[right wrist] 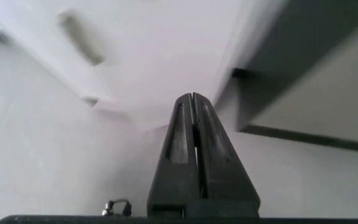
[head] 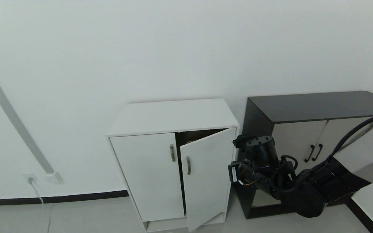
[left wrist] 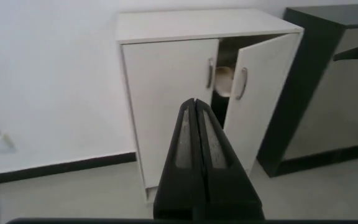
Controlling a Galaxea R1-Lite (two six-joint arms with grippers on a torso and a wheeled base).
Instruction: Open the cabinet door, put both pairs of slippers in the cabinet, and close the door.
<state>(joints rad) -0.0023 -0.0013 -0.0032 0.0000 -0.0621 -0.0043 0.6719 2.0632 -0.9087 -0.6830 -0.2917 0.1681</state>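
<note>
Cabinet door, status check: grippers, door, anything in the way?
Left gripper shut, empty, facing cabinet. Right gripper shut, empty, near right door. That door ajar, left door closed. Right arm close beside the ajar door.

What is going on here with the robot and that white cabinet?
A two-armed robot is working at a white cabinet. Its right door stands partly open; the left door is shut. The right arm is beside the open door, next to a black cabinet, with the right gripper shut on nothing near the door's face. The left gripper, also shut and empty, is held back from the cabinet. A pale object shows through the gap; I cannot tell what it is.
</note>
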